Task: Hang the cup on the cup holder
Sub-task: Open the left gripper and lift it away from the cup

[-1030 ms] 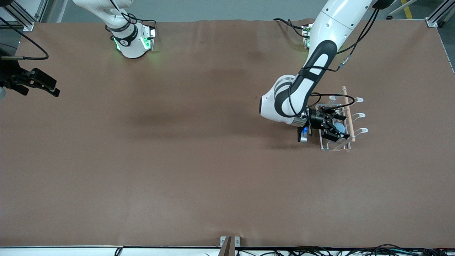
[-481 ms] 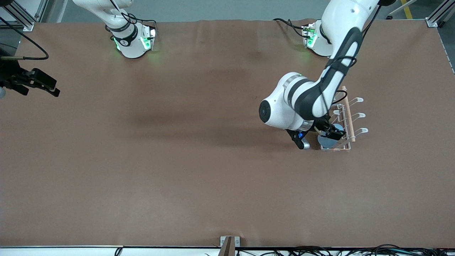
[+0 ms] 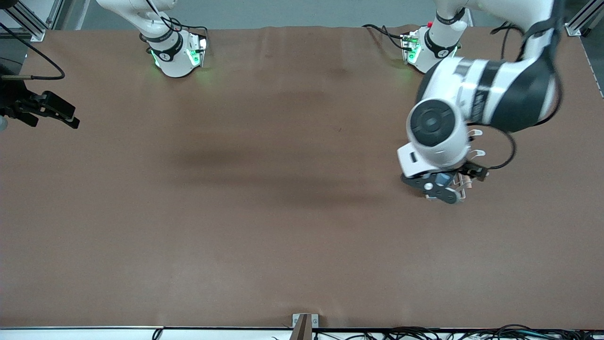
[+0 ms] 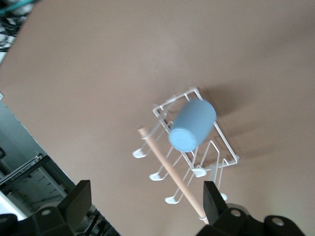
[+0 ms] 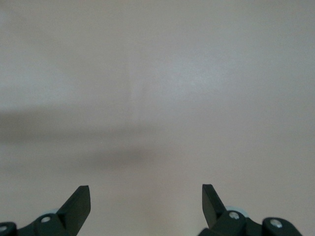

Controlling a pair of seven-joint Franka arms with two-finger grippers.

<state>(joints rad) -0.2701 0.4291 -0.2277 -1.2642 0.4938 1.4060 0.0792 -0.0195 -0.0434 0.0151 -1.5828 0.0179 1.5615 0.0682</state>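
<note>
you see the cup (image 4: 192, 126) already sitting tilted on a prong of the cup holder (image 4: 194, 155) directly below your left end effector (image 4: 145, 206), spread wide and empty, while the right end effector (image 5: 146, 204) waits open, well apart.

Light-blue cup (image 4: 192, 126), white cup holder (image 4: 216, 142)

No readable text, labels, brands, numbers or signs in any view.

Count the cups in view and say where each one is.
1. The light-blue cup hangs upside down on a prong of the white wire cup holder, with the open left gripper above it.
</note>
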